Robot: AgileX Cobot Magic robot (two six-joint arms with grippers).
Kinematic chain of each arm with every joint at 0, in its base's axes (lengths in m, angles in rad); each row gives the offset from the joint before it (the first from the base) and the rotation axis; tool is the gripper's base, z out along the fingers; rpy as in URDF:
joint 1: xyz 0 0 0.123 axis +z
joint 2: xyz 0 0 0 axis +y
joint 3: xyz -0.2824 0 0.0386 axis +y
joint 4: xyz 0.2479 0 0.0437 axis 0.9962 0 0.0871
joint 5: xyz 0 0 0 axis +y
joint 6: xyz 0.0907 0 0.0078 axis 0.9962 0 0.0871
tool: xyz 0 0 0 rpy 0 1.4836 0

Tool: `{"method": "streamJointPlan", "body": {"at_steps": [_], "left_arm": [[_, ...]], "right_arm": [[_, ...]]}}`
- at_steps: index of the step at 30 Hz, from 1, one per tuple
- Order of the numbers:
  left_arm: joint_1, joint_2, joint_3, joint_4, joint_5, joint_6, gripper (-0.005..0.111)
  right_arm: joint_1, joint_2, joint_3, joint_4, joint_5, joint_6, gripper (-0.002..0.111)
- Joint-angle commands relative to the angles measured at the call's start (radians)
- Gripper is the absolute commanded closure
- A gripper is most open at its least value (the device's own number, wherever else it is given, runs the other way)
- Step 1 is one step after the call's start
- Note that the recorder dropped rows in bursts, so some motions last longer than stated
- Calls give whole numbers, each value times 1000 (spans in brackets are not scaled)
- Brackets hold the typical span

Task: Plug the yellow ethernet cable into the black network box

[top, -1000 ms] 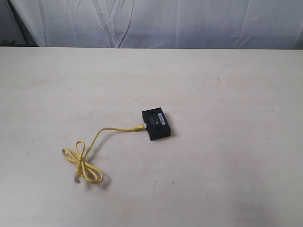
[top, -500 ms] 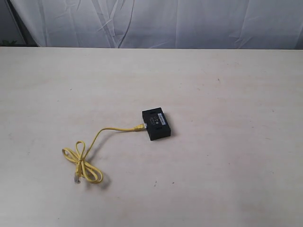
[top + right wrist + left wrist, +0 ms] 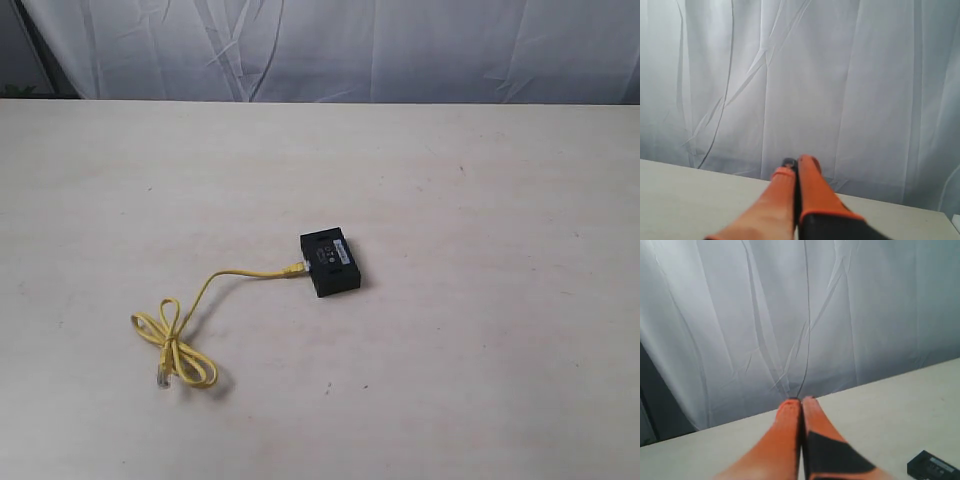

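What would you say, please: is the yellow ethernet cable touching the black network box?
Touching. In the exterior view, one end of the yellow ethernet cable meets the side of the black network box with no gap.

You see soft, even light across the pale matte table top (image 3: 480,350). The small flat black plastic box (image 3: 329,263) and the thin yellow cord (image 3: 175,345) cast faint, short shadows to their right. The exterior view looks slightly grainy. In the wrist views, the orange left gripper (image 3: 801,401) and orange right gripper (image 3: 796,162) blur close to the lens. The creased white curtain (image 3: 865,75) shows grey fold shadows.
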State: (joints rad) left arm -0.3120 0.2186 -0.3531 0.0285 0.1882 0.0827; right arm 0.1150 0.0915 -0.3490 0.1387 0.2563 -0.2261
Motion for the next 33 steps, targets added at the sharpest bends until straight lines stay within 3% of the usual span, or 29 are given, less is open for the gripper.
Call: {"method": "streamJointPlan", "body": {"at_steps": [1,21,24,33], "left_arm": [[4,-9,82,-46,-166,-6,106],[4,-9,88,-37,-188,-3,106],[6,-9,91,-146,-182,-3,106],[150,-51,91,-131,-12,-50,106]], "right_arm": [[-5,-13,27,5,-64,-2,109],[-5,-13,27,57,-57,3,109],[-5,-13,27,57,-57,3,109],[-5,-13,27,57,-57,3,109]]}}
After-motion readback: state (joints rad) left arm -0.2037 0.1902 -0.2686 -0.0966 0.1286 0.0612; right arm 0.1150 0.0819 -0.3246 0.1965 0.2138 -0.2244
